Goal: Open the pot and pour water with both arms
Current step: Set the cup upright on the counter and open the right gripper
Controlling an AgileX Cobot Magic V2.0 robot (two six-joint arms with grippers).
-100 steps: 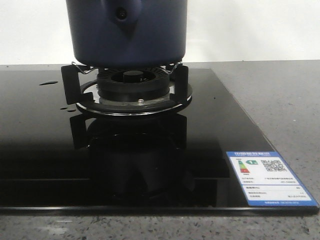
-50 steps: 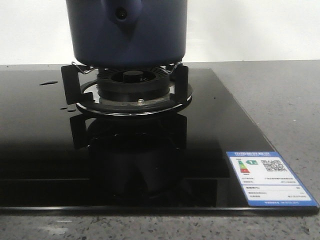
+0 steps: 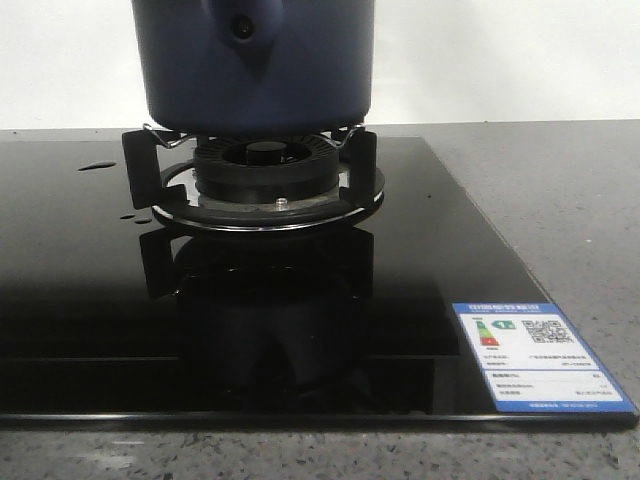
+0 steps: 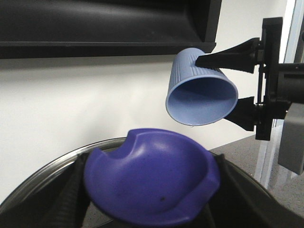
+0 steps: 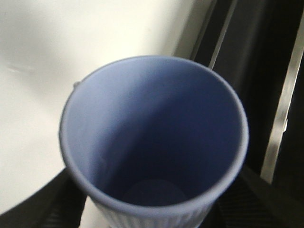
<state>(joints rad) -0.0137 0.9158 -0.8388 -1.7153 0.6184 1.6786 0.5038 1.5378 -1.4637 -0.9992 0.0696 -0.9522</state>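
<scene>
1. A white wall [image 3: 500, 60] backs a grey speckled countertop [image 3: 560, 200], into which a glossy black glass hob [image 3: 80, 300] is set; one blue-edged energy label [image 3: 535, 355] sits on its near right corner.
2. One navy-blue pot [image 3: 255, 65] stands on the black pan support [image 3: 140, 165] over the single burner [image 3: 265, 160]; its side handle mount with a round hole faces the front camera.
3. One pale blue ribbed cup [image 4: 202, 88] appears, and one purple lid knob [image 4: 152, 178] on a glass lid with a metal rim [image 4: 42, 173].
4. The right gripper [image 4: 237, 85] is clamped on the cup, one black finger on either side of its wall, the cup tipped with its mouth partly downward above the lid.
5. The left gripper's dark fingers [image 4: 71, 190] flank the lid knob; the lid appears held by them, though actual contact is not visible.
6. The pot's top is cut off in the front view, so neither arm shows there. The cup's inside [image 5: 152, 137] looks empty, its bottom blurred.
</scene>
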